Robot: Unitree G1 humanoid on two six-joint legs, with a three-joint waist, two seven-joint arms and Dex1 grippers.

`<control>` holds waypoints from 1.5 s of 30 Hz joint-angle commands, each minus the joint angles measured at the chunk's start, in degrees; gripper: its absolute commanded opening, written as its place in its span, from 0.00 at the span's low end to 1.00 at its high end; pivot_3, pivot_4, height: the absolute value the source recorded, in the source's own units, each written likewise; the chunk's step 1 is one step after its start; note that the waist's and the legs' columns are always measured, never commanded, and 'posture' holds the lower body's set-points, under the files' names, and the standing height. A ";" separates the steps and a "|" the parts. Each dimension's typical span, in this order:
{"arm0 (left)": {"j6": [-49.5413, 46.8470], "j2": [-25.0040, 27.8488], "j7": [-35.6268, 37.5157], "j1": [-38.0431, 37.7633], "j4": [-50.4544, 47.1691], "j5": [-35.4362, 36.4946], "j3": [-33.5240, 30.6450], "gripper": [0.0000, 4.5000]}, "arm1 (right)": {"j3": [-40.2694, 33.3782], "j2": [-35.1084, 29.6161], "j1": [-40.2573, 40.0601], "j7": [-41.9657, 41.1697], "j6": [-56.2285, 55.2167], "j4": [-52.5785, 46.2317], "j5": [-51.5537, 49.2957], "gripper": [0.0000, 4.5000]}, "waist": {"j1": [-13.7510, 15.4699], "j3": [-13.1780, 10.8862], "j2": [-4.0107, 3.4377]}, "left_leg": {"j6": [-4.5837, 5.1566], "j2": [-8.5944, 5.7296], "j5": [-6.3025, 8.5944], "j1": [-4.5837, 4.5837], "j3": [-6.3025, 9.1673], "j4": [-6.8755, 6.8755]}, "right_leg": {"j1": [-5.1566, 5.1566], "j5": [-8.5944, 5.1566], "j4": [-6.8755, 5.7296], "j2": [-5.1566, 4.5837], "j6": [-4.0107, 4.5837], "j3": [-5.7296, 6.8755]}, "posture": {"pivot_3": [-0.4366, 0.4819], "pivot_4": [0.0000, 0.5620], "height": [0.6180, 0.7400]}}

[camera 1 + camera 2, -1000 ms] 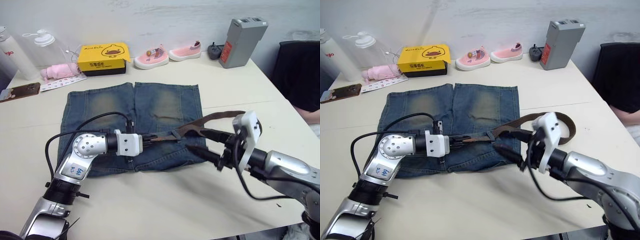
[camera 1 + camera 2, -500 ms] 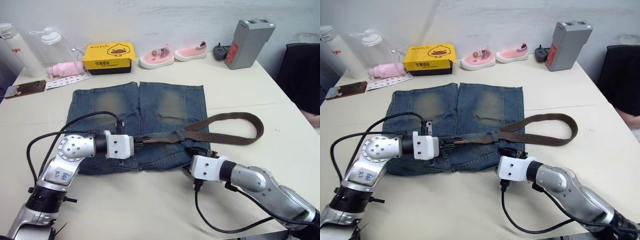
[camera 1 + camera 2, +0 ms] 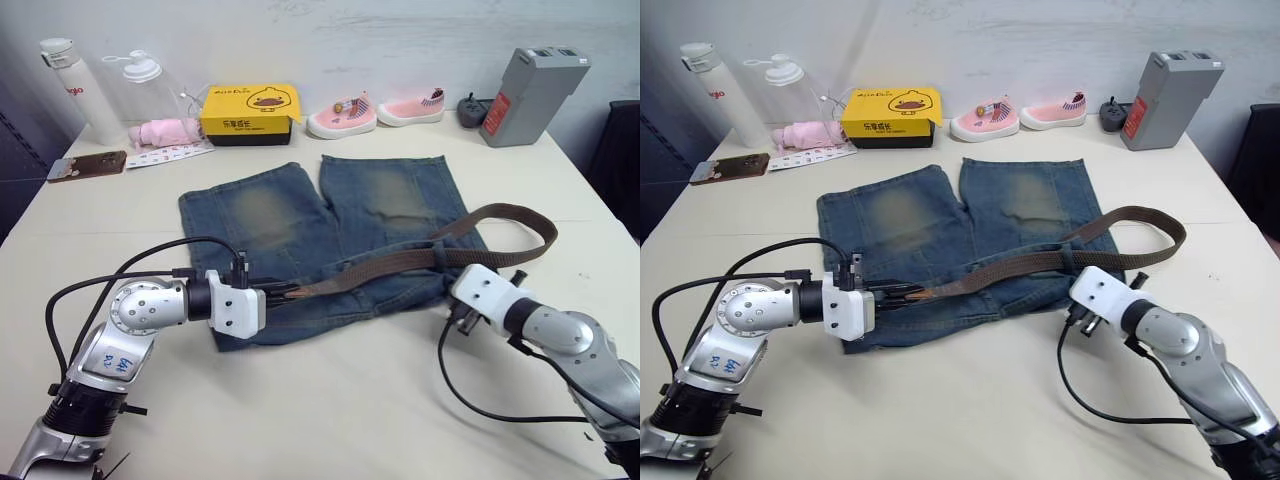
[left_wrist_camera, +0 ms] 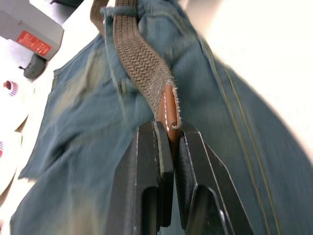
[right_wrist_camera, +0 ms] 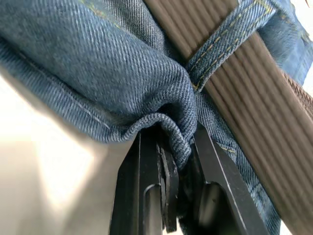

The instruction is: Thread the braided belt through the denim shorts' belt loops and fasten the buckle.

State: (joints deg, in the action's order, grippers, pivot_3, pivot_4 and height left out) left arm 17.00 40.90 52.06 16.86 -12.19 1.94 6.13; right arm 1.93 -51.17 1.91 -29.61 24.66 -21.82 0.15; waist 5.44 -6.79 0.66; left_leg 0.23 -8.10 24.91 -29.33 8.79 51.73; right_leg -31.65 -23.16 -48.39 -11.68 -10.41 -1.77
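Across the middle of the head views, the denim shorts lie flat on the pale table, legs toward the top of the frame and waistband toward the bottom, which puts the waist edge within reach of both arms. Over that lower edge runs the braided belt, stretched from lower left to centre right, where it curves into a loop lying partly off the cloth on the bare table. It looks taut between the two arms, probably so it can be drawn along the waistband.

At the right of the frame, the right gripper has its fingers pressed onto a bunched fold of the waistband just beside one of the belt loops, which crosses over the belt. That pinch appears meant to anchor the cloth while the belt is pulled.

At the lower left of the frame, the left gripper squeezes the belt's smooth leather tip between its fingers, holding it low over the denim, seemingly to lead the tip onward to the next loop.

The buckle cannot be made out, so fastening is judged to lie well ahead.
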 commanded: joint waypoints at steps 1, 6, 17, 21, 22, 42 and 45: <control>1.25 -0.62 -1.09 0.99 -1.52 -0.46 0.06 0.00 | -0.86 -0.10 -2.01 -0.74 1.35 1.77 1.67 0.01 | 0.01 0.01 0.02 | 0.00 0.00 0.00 0.00 0.00 0.01 | 0.00 0.00 -0.01 0.00 0.00 -0.01 | 0.48 0.27 0.15; 2.27 -1.74 -2.70 0.96 -1.49 -0.74 -0.26 0.00 | -5.02 3.67 -2.40 -1.61 5.64 -2.34 -3.99 0.22 | 0.11 0.01 0.03 | 0.00 0.01 0.00 -0.01 0.03 0.01 | 0.01 -0.01 0.00 -0.03 -0.01 -0.09 | 0.48 0.27 0.15; 10.54 -3.22 -10.20 -0.34 -0.27 -5.34 -2.60 0.00 | -28.23 10.84 8.28 -3.53 41.30 -15.86 -53.89 1.00 | -1.11 -0.06 -0.10 | -0.02 0.21 0.00 0.01 -0.06 -0.08 | -0.02 -0.01 0.09 -0.02 -0.01 -0.14 | 0.48 0.27 0.15; 12.74 -3.64 -11.97 -0.48 0.14 -6.99 -2.46 0.00 | -23.67 9.49 9.16 15.39 46.06 -11.23 -88.38 1.00 | -0.75 -0.05 -0.01 | -0.22 0.60 0.09 -0.02 0.05 -0.05 | -0.04 -0.06 0.08 0.04 0.10 -0.17 | 0.48 0.27 0.15; 13.46 -3.75 -12.43 -0.49 0.29 -7.62 -2.39 0.00 | -19.58 8.81 8.09 21.75 42.02 -10.64 -97.70 1.00 | -0.56 -0.05 -0.01 | -0.23 0.62 0.10 -0.03 0.08 -0.05 | -0.04 -0.09 0.06 0.03 0.17 -0.15 | 0.48 0.27 0.15; 14.75 -3.11 -13.19 -1.07 -0.75 -9.15 -1.65 0.00 | -7.33 38.04 13.84 64.82 16.49 -3.75 -113.15 0.70 | -1.63 0.06 -0.03 | -0.33 0.56 0.07 -0.48 -0.05 0.25 | -0.86 -0.03 -0.62 0.47 0.08 -0.21 | 0.48 0.27 0.15; 14.97 -3.21 -13.42 -0.53 -0.63 -9.87 -1.52 0.00 | -7.27 38.47 14.03 64.73 16.68 -4.54 -113.15 0.37 | -1.95 0.07 -0.04 | -0.33 0.56 0.07 -0.48 -0.05 0.25 | -0.87 -0.03 -0.63 0.49 0.08 -0.19 | 0.48 0.27 0.15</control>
State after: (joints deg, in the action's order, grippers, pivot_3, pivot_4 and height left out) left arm 31.23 37.21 39.55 15.58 -10.80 -7.45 5.02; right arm -4.96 -13.25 15.08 35.33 41.44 -24.10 -111.63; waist 3.49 -6.72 0.63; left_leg -0.09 -7.54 24.98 -29.81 8.75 51.98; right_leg -32.52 -23.19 -49.03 -11.19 -10.34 -1.96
